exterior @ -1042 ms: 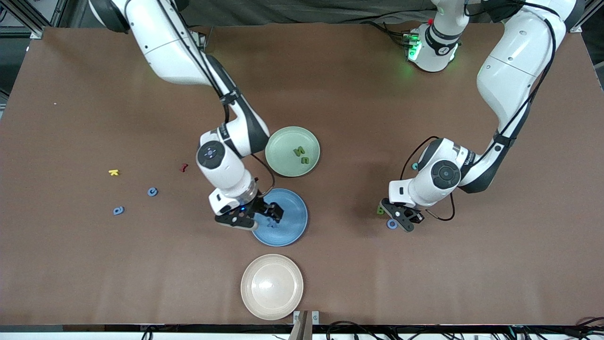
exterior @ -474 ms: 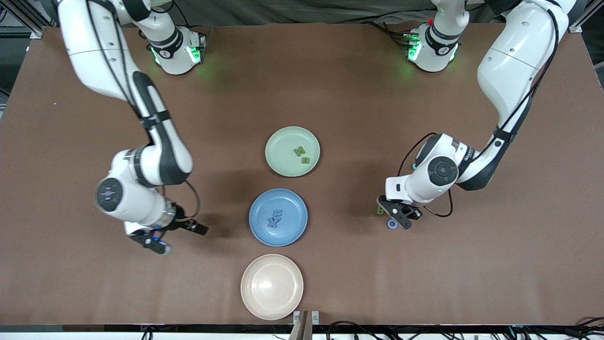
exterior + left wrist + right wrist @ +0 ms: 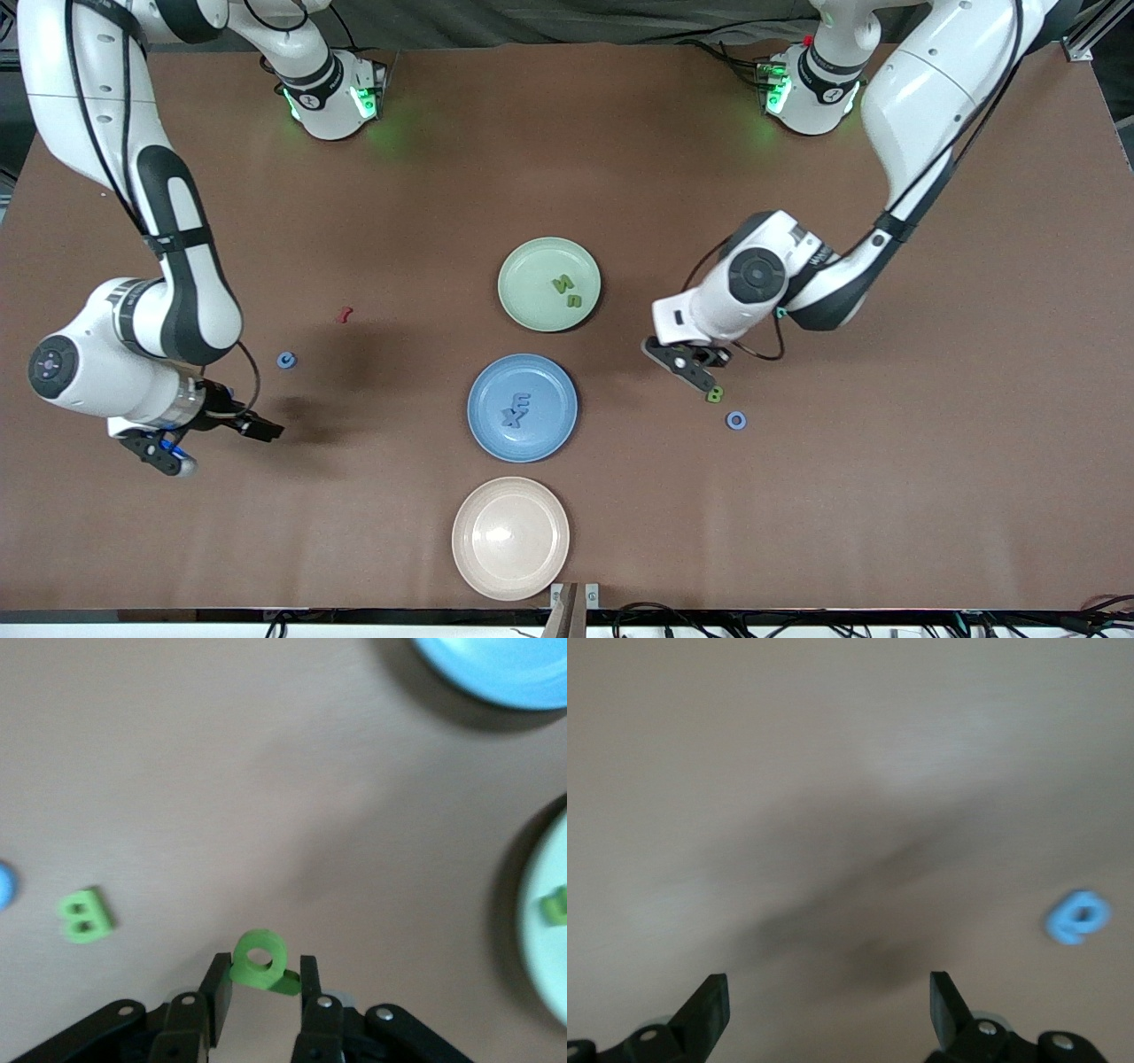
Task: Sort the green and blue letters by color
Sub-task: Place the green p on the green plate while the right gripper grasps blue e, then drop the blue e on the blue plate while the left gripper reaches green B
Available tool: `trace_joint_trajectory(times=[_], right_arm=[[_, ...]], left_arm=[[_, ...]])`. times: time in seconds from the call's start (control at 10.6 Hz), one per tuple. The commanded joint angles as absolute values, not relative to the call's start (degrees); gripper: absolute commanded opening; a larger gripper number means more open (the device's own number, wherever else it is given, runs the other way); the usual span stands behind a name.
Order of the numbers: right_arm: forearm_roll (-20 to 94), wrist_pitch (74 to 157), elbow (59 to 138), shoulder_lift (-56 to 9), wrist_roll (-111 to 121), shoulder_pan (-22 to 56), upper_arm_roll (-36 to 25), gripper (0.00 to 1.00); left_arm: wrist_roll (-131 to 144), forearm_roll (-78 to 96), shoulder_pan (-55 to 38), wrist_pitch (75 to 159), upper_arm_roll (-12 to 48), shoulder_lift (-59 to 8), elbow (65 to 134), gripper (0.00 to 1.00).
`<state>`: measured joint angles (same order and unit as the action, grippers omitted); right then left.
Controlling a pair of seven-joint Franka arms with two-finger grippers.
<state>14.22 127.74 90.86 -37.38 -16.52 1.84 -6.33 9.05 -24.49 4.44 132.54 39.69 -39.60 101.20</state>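
Observation:
My left gripper [image 3: 260, 979] is shut on a green letter p [image 3: 260, 958] and hangs over the bare table [image 3: 797, 496], beside a green B [image 3: 714, 394] and a blue O [image 3: 735, 420]. In the front view that gripper [image 3: 694, 372] is between the B and the green plate [image 3: 523, 306]. The green plate holds two green letters [image 3: 567, 291]. The blue plate [image 3: 554, 434] holds two blue letters [image 3: 515, 410]. My right gripper [image 3: 217, 445] is open and empty over the table toward the right arm's end. A blue c [image 3: 285, 360] lies near it. The right wrist view shows a blue letter [image 3: 1078, 917] off to the side of the open fingers [image 3: 709, 1010].
A cream plate [image 3: 510, 538] stands empty, nearer the front camera than the blue plate. A small dark red letter [image 3: 344, 314] lies near the blue c. The right forearm [image 3: 186, 257] reaches over that end of the table.
My right arm left the blue plate and swung to the right arm's end of the table, still open. My left gripper moved with the green p from beside the O toward the green plate.

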Motion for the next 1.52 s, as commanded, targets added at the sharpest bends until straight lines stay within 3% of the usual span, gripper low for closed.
trace_joint_trajectory(times=[0.0, 0.47, 0.57, 0.76, 0.95, 1.04, 1.14, 1.23, 1.33, 1.42], right_arm=[[12.57, 129.02, 97.11, -34.46, -26.04, 0.71, -9.04, 1.00], [9.24, 133.74, 102.64, -34.28, -39.01, -0.44, -11.60, 1.00], [8.79, 138.12, 105.44, -34.19, -39.11, -0.44, -11.60, 1.00], [8.79, 144.12, 109.15, -34.28, -39.20, -0.53, -11.51, 1.00], [8.96, 148.07, 110.74, -34.80, -39.29, -0.62, -11.51, 0.97], [8.96, 149.66, 111.44, -34.98, -39.20, -0.62, -11.43, 0.75], [9.14, 149.76, 111.53, -34.98, -39.29, -0.62, -11.43, 0.43], [9.14, 150.03, 111.62, -35.07, -39.29, -0.62, -11.43, 0.20], [9.23, 151.07, 111.71, -35.16, -39.29, -0.62, -11.43, 0.04], [9.32, 152.39, 112.14, -35.77, -39.20, -0.62, -11.43, 0.00]], left_arm=[[25.95, -24.87, -3.39, 132.10, 40.61, -38.85, 101.08, 0.00], [52.69, -25.84, -16.85, 132.19, 39.91, -39.72, 100.02, 0.00], [53.95, -25.84, -18.44, 132.19, 38.51, -39.73, 99.93, 0.23], [53.35, -25.93, -19.33, 132.27, 36.22, -40.16, 99.84, 1.00], [52.48, -29.16, -19.16, 132.28, 34.37, -40.17, 97.83, 1.00], [48.38, -29.96, -18.46, 132.28, 34.10, -39.90, 96.95, 1.00], [41.64, -29.97, -16.19, 132.28, 33.41, -39.99, 95.81, 1.00], [35.13, -29.54, -13.39, 132.28, 33.22, -40.08, 95.71, 1.00], [29.94, -29.44, -10.31, 132.28, 33.22, -40.08, 95.71, 1.00], [25.79, -29.36, -7.50, 132.28, 33.22, -40.08, 95.89, 1.00]])
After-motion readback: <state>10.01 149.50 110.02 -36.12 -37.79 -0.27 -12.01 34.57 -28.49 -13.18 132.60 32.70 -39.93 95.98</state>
